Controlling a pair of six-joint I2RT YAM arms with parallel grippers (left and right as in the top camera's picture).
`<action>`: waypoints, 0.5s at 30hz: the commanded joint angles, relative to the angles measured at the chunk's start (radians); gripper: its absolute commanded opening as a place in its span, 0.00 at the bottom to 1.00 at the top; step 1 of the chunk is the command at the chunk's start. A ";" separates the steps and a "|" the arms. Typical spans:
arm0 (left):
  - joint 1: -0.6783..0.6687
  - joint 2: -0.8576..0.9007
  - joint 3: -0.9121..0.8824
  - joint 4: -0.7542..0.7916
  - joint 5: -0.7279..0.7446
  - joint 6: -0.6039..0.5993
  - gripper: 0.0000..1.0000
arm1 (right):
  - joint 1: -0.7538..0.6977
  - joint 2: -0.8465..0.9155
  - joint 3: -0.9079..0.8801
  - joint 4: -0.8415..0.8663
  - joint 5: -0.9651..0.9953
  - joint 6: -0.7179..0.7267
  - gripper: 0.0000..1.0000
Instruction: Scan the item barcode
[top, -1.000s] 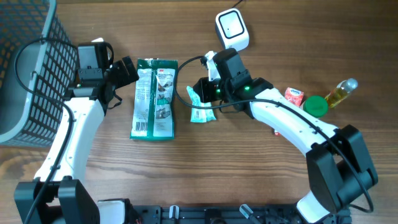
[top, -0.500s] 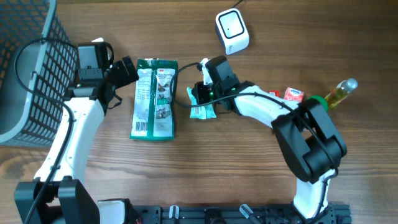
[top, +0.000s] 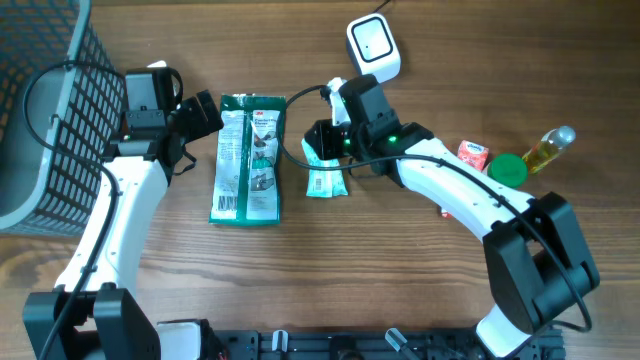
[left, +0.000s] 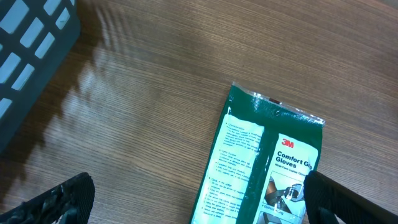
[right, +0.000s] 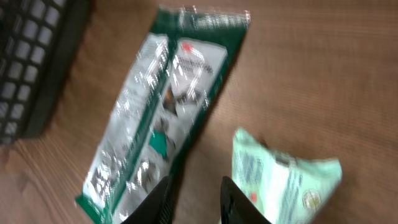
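A green 3M gloves packet (top: 248, 158) lies flat on the wooden table, left of centre. A small mint-green packet (top: 325, 172) lies just right of it. The white scanner (top: 373, 45) sits at the back. My right gripper (top: 322, 140) hovers over the gap between the two packets. In the right wrist view its fingers (right: 158, 199) stand slightly apart, so the right gripper (right: 196, 202) is open over bare wood, the mint packet (right: 280, 177) to its right and the gloves packet (right: 161, 106) to its left. My left gripper (left: 199, 205) is wide open by the left edge of the gloves packet (left: 261, 162), holding nothing.
A dark mesh basket (top: 40, 120) fills the far left. At the right lie a pink packet (top: 474, 152), a green lid (top: 508, 170) and a yellow bottle (top: 550, 148). A black cable loops near the right gripper.
The right arm dipped towards the mint packet and came back up. Its jaws have parted a little. The mint packet stays on the table. The left arm has not moved.
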 joint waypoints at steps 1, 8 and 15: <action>0.003 -0.003 0.008 0.003 -0.010 0.009 1.00 | 0.002 0.005 -0.014 -0.053 -0.016 0.003 0.25; 0.003 -0.003 0.008 0.003 -0.010 0.009 1.00 | 0.005 0.103 -0.023 -0.100 -0.161 -0.011 0.25; 0.003 -0.003 0.008 0.003 -0.010 0.009 1.00 | 0.005 0.254 -0.023 -0.117 -0.206 0.004 0.25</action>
